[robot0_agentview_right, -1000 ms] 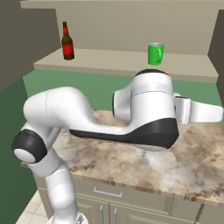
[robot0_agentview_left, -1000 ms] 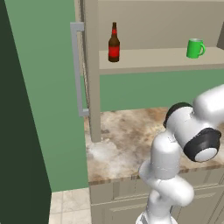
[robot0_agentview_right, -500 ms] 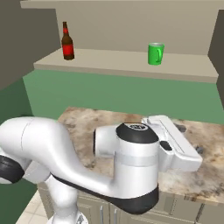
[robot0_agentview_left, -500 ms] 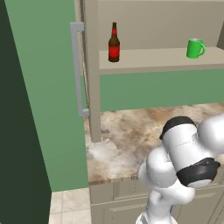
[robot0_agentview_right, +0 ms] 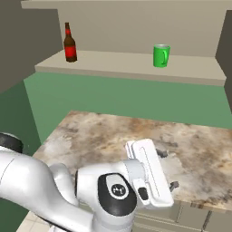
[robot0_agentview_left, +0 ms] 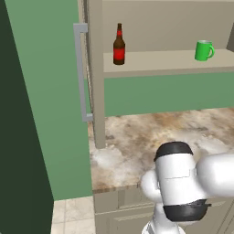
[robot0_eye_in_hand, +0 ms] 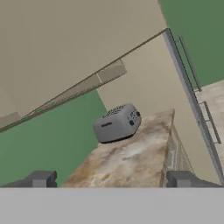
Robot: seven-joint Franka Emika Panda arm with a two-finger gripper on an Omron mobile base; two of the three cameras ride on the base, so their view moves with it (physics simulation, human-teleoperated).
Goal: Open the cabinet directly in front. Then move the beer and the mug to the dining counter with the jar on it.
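Beige cabinet (robot0_agentview_left: pixel 96 77) stands open; the beer (robot0_agentview_left: pixel 119 45) and green mug (robot0_agentview_left: pixel 203 50) rest well apart on its shelf (robot0_agentview_right: pixel 127 68). The pincer (robot0_eye_in_hand: pixel 111 179) gapes wide, empty, above the marble tabletop (robot0_agentview_right: pixel 118 136), facing a grey toaster (robot0_eye_in_hand: pixel 117 123).

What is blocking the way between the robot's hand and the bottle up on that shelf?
Nothing visible. The cabinet stands open, the beer and the mug stand exposed on its shelf, with clear space above the marble worktop below.

cabinet (robot0_agentview_left: pixel 93 82): open | beer (robot0_agentview_left: pixel 119 45): upright, shelf left | mug (robot0_agentview_left: pixel 203 50): shelf right, seemingly upright
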